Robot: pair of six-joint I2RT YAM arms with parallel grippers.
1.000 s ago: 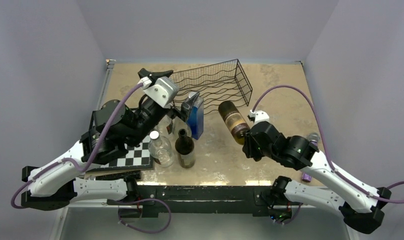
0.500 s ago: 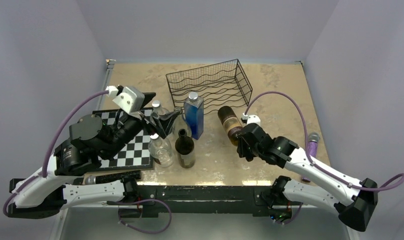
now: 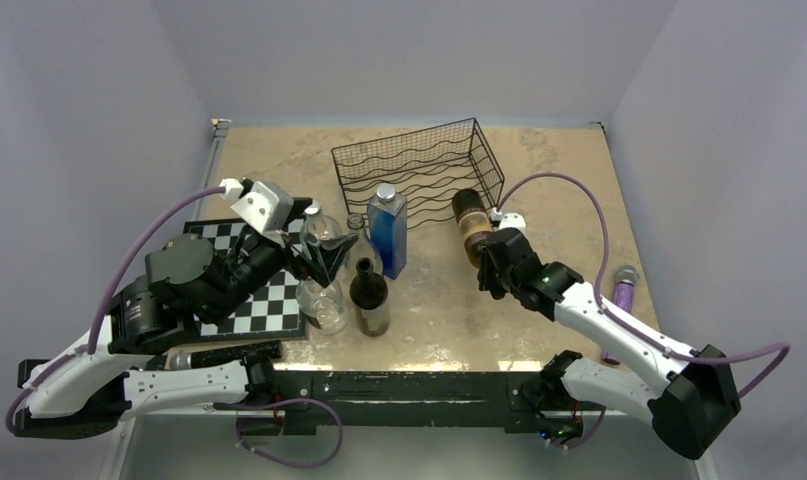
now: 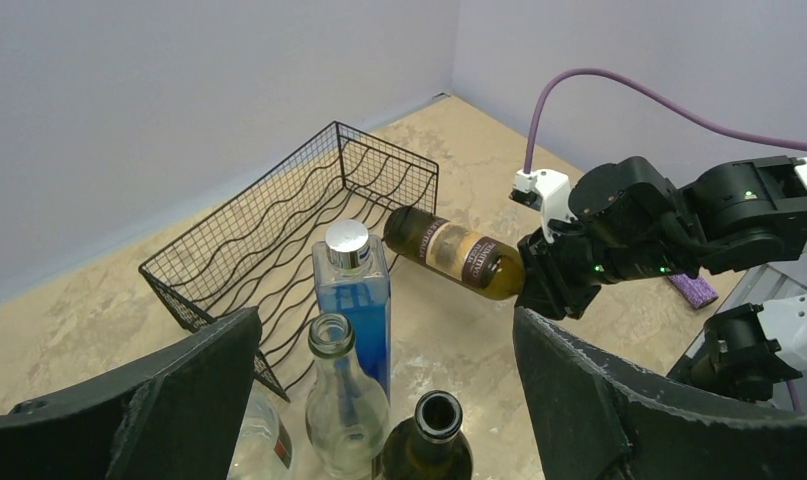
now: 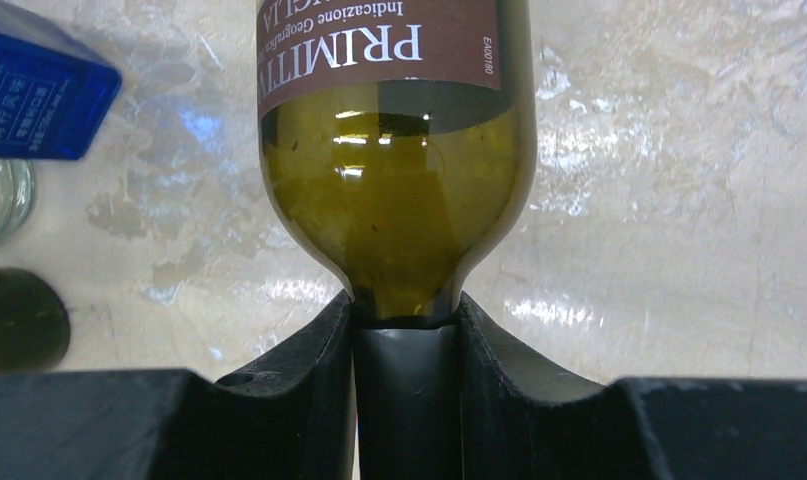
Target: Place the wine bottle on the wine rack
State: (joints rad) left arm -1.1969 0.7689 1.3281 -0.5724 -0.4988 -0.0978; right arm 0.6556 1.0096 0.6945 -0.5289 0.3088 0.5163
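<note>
Green wine bottle (image 5: 397, 190) neck-first in right gripper (image 5: 407, 345)

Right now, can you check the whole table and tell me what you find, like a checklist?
Surface: beige table, mottled.
Job's things: wine bottle held sideways by its neck, base near the wine rack; rack holds no bottles.
Clutter: blue bottle, clear bottles, dark bottle, chessboard, purple object.
Grippers: left gripper open, empty; right gripper shut on the neck.
Cables: purple cable on each arm.
Surroundings: plain grey walls.
</note>
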